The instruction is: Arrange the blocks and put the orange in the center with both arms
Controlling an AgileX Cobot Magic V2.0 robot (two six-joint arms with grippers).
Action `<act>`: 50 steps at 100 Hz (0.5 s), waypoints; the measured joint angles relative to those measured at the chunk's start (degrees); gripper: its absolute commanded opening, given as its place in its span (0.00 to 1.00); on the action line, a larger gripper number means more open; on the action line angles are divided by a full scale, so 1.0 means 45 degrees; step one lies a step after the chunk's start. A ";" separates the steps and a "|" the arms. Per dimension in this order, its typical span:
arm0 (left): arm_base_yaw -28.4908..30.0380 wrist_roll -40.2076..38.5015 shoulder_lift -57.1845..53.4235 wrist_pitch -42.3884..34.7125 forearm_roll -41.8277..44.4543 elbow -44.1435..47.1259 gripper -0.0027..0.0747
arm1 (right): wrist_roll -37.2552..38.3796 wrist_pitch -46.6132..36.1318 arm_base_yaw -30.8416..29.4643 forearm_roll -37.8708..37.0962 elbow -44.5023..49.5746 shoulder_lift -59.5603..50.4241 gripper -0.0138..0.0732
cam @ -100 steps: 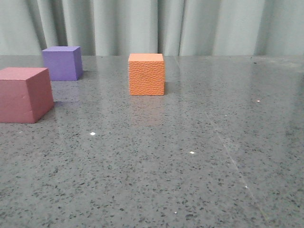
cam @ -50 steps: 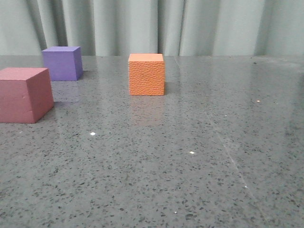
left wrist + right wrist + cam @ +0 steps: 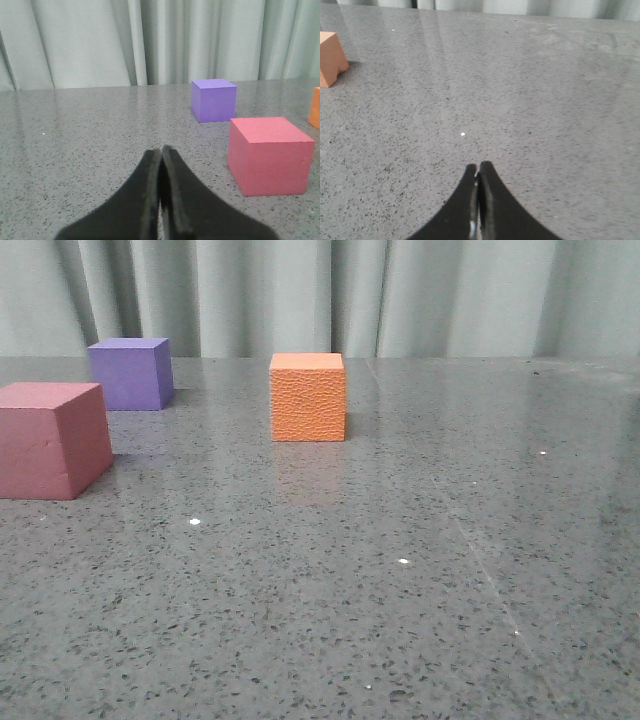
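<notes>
Hovering low over the speckled grey stone table [image 3: 420, 570], both black claw-fingered grippers, left [image 3: 161, 200] and right [image 3: 478, 205], are pressed together and empty. Nearest the left one sits the dusty pink-red foam cube [image 3: 268, 155], the purple foam cube [image 3: 213, 99] behind it; the orange pebbled foam cube [image 3: 308, 396] stands farther right, mid-table.

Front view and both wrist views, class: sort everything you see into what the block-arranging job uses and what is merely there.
Part of the job:
orange cube
purple cube
pink-red cube
left gripper, shut, empty
right gripper, shut, empty

Merely there:
speckled grey table
pale curtain
</notes>
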 measured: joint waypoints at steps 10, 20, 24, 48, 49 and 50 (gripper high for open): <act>0.0000 0.0000 0.0000 0.0000 0.0000 0.0000 0.01 | 0.0000 -0.1571 -0.0183 0.0125 0.1700 -0.0896 0.08; 0.0000 0.0000 0.0000 0.0000 0.0000 0.0000 0.01 | 0.0000 -0.2971 -0.0717 0.0437 0.2988 -0.1521 0.08; 0.0000 0.0000 0.0000 0.0000 0.0000 0.0000 0.01 | 0.0000 -0.3446 -0.1055 0.0563 0.3415 -0.1621 0.08; 0.0000 0.0000 0.0000 -0.0022 0.0000 0.0000 0.01 | 0.0000 -0.4213 -0.2896 0.1326 0.3915 -0.1663 0.08; 0.0000 0.0000 0.0000 -0.0022 0.0000 0.0000 0.01 | 0.0000 -0.4240 -0.2933 0.1326 0.3915 -0.1663 0.08; 0.0000 0.0000 0.0000 -0.0022 0.0000 0.0000 0.01 | 0.0000 -0.4240 -0.2944 0.1326 0.3915 -0.1663 0.08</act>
